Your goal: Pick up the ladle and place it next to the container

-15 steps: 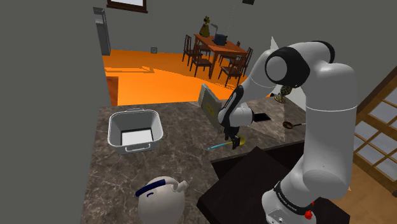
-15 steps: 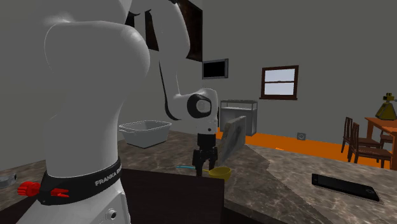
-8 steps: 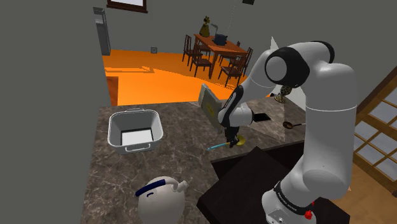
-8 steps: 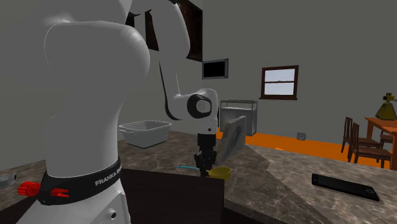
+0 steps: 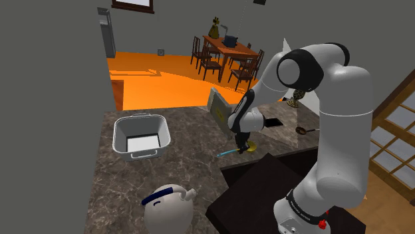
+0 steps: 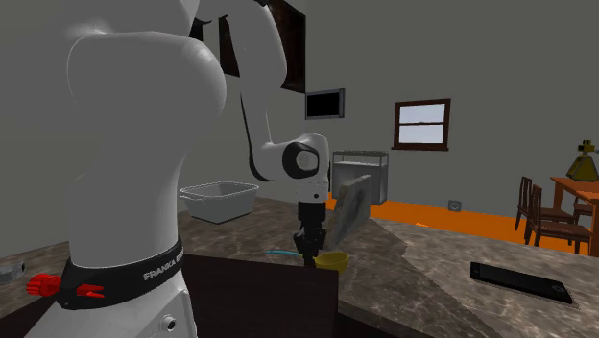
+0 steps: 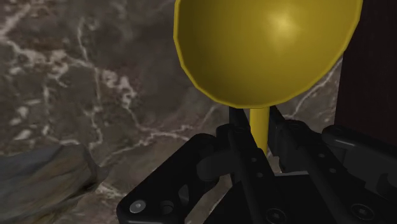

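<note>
The jaws are being kept closed on the narrow yellow neck of a yellow-bowled ladle with a thin light blue handle point(image 7: 264, 44); in the wrist view the two black fingers point(image 7: 232, 137) are being pressed against that neck from either side, just below the bowl.

The ladle point(image 5: 234, 151) is being held well apart from the grey rectangular container with rim handles point(image 5: 120, 138), towards the shoulder view's right of it, over the dark marble-patterned table point(image 5: 179, 173). Its handle is being pointed towards the container and its bowl away from it. Whether the ladle point(image 6: 333, 259) is touching the table point(image 6: 403, 269) cannot be told.

The container point(image 6: 219, 204) is being shown upright on the table point(image 7: 76, 95).

A grey flat slab point(image 5: 218, 106) is being propped at a tilt, farther from the container than the ladle is and just beyond the jaws. The same slab point(image 6: 351, 204) is being seen right behind the white arm's wrist point(image 6: 298, 161).

A white rounded object with a blue stripe point(image 5: 167, 205) is being noted on the table, well apart from the container, at the table's near edge in the shoulder view.
</note>
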